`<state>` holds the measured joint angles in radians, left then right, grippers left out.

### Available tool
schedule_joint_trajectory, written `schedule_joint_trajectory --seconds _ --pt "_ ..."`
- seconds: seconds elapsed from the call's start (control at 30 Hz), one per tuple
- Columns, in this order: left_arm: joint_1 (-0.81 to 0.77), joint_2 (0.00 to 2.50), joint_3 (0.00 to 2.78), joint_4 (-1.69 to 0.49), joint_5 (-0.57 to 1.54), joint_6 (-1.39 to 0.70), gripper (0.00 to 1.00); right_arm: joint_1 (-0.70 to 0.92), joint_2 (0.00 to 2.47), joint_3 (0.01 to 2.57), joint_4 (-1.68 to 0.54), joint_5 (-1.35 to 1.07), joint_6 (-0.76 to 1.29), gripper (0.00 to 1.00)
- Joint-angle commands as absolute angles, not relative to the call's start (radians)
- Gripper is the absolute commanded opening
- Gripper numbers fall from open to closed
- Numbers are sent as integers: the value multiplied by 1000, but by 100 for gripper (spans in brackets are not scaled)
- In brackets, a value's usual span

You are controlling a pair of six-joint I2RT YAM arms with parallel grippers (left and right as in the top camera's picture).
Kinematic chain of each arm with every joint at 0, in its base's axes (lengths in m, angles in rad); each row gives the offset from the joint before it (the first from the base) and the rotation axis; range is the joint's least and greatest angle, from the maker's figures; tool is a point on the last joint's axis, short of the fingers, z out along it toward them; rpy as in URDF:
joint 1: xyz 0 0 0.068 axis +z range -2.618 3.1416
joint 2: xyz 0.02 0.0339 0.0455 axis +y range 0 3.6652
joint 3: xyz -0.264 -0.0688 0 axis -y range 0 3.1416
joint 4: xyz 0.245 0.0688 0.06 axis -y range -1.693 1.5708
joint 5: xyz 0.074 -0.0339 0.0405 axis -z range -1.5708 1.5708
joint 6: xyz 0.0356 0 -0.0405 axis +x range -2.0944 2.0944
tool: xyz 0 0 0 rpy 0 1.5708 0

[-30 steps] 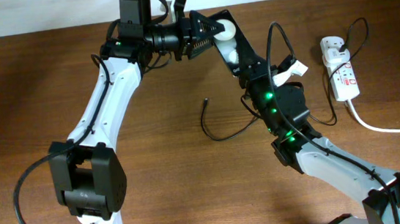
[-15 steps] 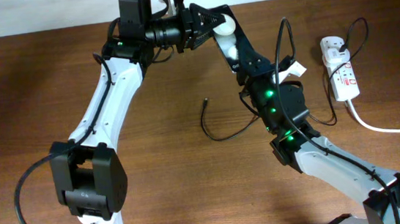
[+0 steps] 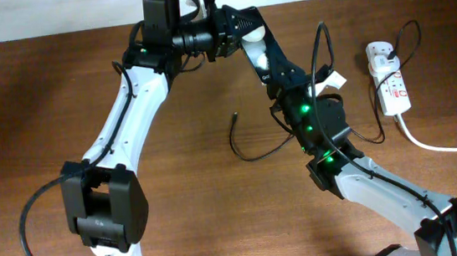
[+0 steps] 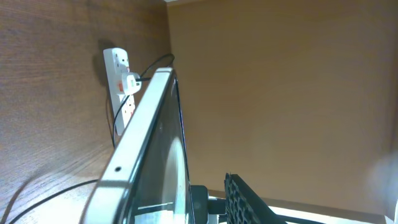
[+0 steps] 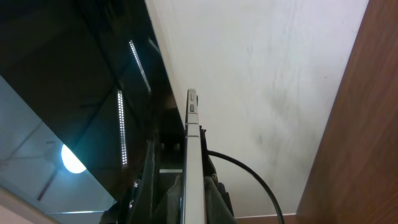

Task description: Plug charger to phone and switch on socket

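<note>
The phone (image 3: 261, 51) is black with two white spots and is held above the table at the top centre. My left gripper (image 3: 231, 27) is closing on its upper end and my right gripper (image 3: 281, 79) is shut on its lower end. The left wrist view shows the phone (image 4: 149, 137) edge-on, with a jaw pad (image 4: 198, 200) clear of its face. The right wrist view shows the phone's thin edge (image 5: 193, 143) clamped between the fingers (image 5: 193, 202). The charger's tip (image 3: 234, 116) lies free on the table. Its thin cable loops under the right arm towards the socket (image 3: 390, 79).
The white power strip lies at the right edge with a white adapter at its far end, and also shows in the left wrist view (image 4: 121, 74). Its thick white cord (image 3: 449, 147) runs off to the right. The charger cable (image 3: 320, 31) arcs up near the adapter.
The left gripper and the phone's upper end have shifted slightly up and to the right. The charger tip and the socket have not moved.
</note>
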<state>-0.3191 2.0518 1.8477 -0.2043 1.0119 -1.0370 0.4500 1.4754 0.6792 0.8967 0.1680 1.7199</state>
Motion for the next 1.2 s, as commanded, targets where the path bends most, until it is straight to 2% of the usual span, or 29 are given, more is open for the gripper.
schedule_joint_trajectory --seconds 0.0,0.17,0.4,0.63,0.87,0.93,1.0,1.17 --pt "-349 2047 1865 -194 1011 -1040 32 472 1468 707 903 135 1711 4" --pt "-361 2047 1865 -194 990 -1044 29 472 1468 707 903 136 1711 4" --pt "-362 2047 1865 -195 982 -1047 14 472 1468 707 902 135 1711 4" --pt "-362 2047 1865 -194 979 -1063 3 472 1468 706 902 132 1711 4" --pt "-360 2047 1865 -195 979 -1063 0 472 1468 706 902 131 1711 5" --pt "-357 2047 1865 -195 979 -1063 0 472 1468 706 902 132 1711 13" --pt "-355 2047 1865 -195 979 -1062 0 472 1468 706 901 132 1711 16" --pt "-336 2047 1865 -196 982 -1062 0 472 1468 706 894 132 1710 33"
